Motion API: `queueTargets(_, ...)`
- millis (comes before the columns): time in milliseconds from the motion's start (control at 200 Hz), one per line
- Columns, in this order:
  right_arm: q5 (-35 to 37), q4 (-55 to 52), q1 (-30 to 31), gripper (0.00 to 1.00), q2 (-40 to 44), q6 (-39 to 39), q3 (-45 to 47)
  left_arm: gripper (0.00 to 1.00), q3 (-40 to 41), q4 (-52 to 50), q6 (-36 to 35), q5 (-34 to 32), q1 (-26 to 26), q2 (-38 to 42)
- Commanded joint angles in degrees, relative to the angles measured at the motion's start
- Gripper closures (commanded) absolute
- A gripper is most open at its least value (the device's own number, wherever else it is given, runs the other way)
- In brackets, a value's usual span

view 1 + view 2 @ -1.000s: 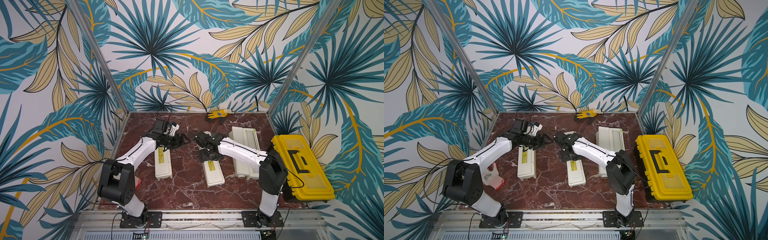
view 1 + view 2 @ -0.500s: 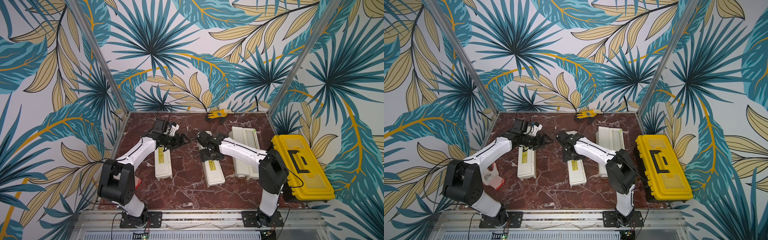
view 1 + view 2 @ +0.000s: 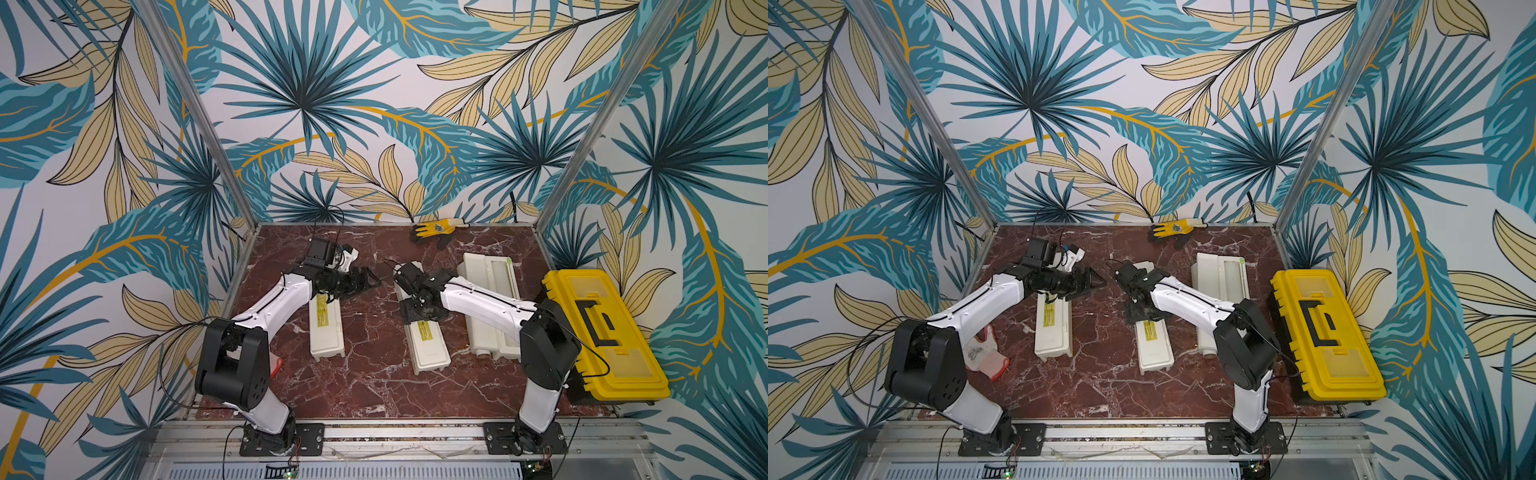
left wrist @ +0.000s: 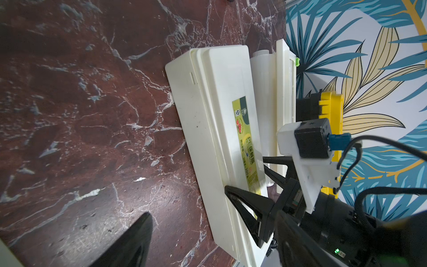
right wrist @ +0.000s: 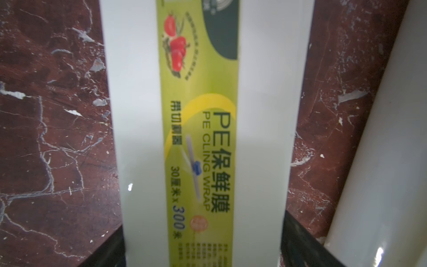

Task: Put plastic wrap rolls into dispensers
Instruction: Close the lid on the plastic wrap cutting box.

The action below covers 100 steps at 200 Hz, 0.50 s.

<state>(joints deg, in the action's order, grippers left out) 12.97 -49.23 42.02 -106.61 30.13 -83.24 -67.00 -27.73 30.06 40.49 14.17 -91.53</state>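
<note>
Right fingers (image 5: 298,249) stand wide astride the closed middle dispenser (image 3: 432,353); left fingers (image 4: 134,245) wide, empty. Near the right fingers a plastic wrap roll (image 4: 263,104) lies beside the open dispenser (image 3: 473,266): probably light, stiff, slippery; take it mid-length.

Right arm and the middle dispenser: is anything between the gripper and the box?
Nothing visible. The right gripper is open directly over the closed middle dispenser, and its fingers straddle the box, one on each side in the right wrist view. Whether they touch its walls cannot be told.
</note>
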Motion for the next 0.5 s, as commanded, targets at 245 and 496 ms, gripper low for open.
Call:
queueTargets(245,0.39,4.1,-0.36,0.15,4.53,0.22,1.07,0.16,0.29,0.11,0.17,-0.15,-0.35,-0.67)
queueTargets(496,-0.69,4.07,-0.47,0.15,2.92,-0.87,0.54,0.16,0.03,0.05,0.3,-0.32,-0.29,-1.07)
